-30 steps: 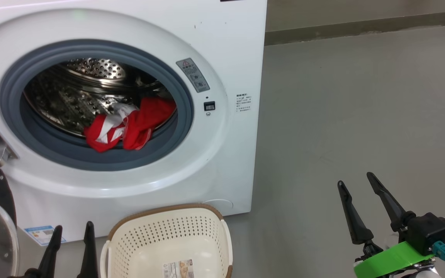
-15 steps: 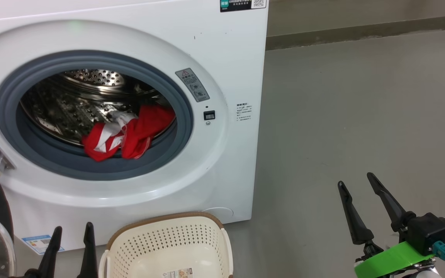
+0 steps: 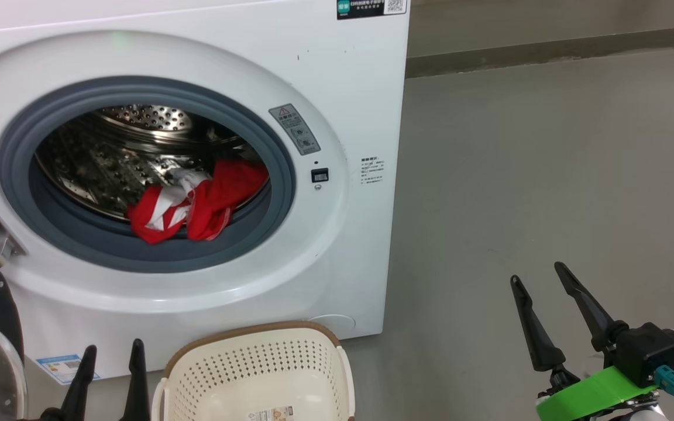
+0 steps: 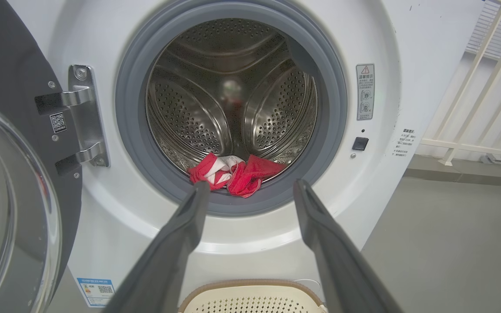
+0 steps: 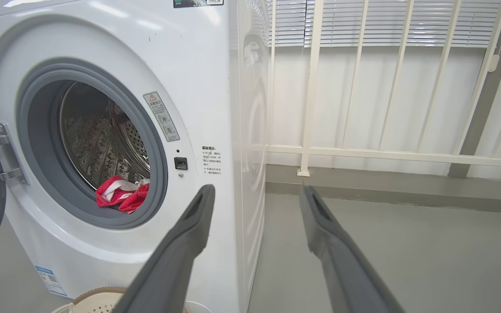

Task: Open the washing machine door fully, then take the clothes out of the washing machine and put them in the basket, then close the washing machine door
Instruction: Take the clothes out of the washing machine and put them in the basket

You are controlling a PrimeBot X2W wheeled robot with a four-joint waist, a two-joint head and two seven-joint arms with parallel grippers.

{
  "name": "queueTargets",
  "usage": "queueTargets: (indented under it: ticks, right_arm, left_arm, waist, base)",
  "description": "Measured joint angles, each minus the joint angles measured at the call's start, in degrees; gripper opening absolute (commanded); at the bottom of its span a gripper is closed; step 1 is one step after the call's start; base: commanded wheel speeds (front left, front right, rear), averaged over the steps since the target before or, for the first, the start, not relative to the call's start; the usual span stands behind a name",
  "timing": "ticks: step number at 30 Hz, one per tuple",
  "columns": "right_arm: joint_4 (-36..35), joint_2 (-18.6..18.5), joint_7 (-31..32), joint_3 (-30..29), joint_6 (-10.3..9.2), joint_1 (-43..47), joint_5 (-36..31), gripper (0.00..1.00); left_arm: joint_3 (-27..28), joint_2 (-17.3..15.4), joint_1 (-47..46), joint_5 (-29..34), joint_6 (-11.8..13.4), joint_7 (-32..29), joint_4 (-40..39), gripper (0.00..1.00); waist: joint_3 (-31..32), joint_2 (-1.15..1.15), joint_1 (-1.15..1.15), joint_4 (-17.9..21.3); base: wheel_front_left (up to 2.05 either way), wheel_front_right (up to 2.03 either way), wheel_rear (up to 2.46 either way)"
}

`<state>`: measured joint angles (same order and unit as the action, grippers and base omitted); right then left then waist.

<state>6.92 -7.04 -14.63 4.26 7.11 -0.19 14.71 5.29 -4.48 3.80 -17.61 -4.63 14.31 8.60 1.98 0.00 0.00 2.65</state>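
the washing machine door [image 4: 7, 182] stands swung wide to the left of the washing machine [image 3: 337, 105], so the first step seems done. the clothes [image 3: 193, 202] lie in a small red and white heap at the front bottom of the drum [image 4: 233, 100], their edge reaching the grey rubber ring [image 3: 155, 260]. the basket [image 3: 243, 362] waits on the floor [image 3: 518, 175] just below the opening, empty except a label [image 3: 270, 409]. the left claw [image 3: 113, 346] is released and empty, near the basket; the right claw [image 3: 537, 273] is also released and empty, well apart over the floor. the garments look light, soft and limp, probably tangled together. a good hold would be the raised bunch on top of the heap, pinching several folds at once; a thin edge may slip out, and hanging cloth could catch on the ring.
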Motion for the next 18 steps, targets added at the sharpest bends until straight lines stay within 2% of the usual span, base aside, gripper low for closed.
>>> queueTargets:
  ticks: [8,18]
  right_arm:
    - [-0.13,-0.09,0.0,-0.14,0.0,0.01,0.01,1.0]
    - [-0.87,0.04,0.0,-0.69,0.0,-0.41,0.02,1.0]
  left_arm:
    - [-1.05,0.0,-0.76,-0.03,0.05,-0.1,1.02,1.0]
    - [-2.57,-0.41,-7.46,-0.01,0.04,-0.68,2.49,1.0]
  waist:
    - [-0.94,0.0,0.0,-0.64]
    - [-4.24,0.0,0.0,-1.95]
  base:
    - [0.0,0.0,0.0]
    - [0.0,0.0,0.0]
